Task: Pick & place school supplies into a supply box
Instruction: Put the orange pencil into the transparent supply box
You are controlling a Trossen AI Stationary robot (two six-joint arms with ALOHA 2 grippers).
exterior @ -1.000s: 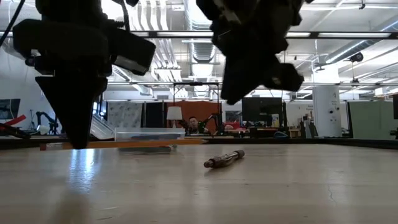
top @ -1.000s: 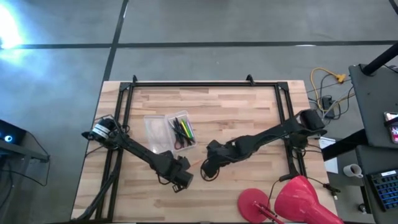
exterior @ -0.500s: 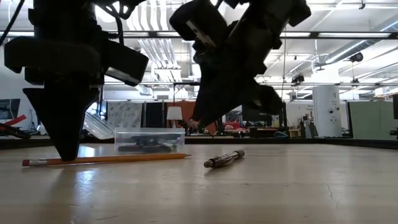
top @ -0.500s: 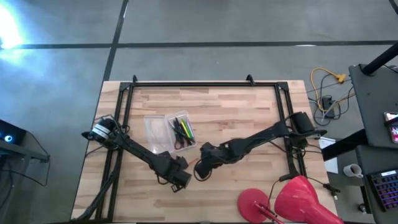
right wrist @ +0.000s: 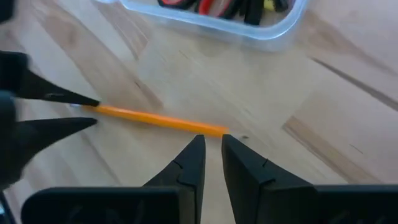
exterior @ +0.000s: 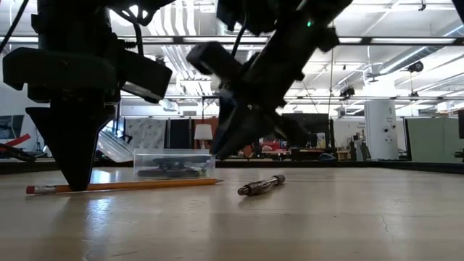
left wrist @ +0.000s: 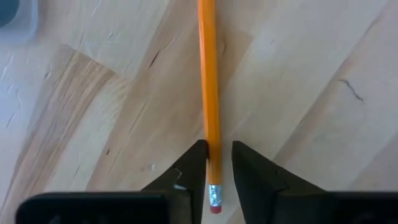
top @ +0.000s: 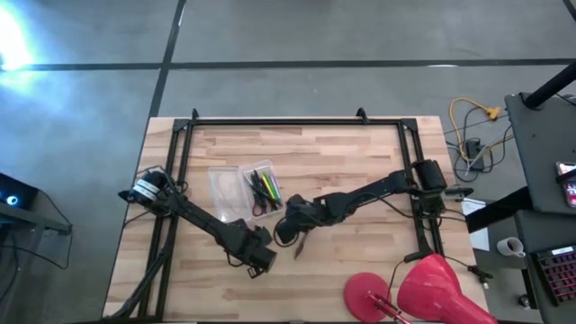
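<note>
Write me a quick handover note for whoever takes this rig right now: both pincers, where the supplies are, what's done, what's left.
Left pincer: down at the table, fingers straddling the eraser end of the orange pencil, which lies flat on the wood; whether it is clamped is unclear.
Right pincer: nearly closed, holding nothing, at the pencil's other end.
Supply box: lid open, already holding several pens and the red-handled scissors.
Dark pen: loose on the table, near the right pincer.
Done: most supplies are boxed.
Left: box the pencil and the dark pen.
</note>
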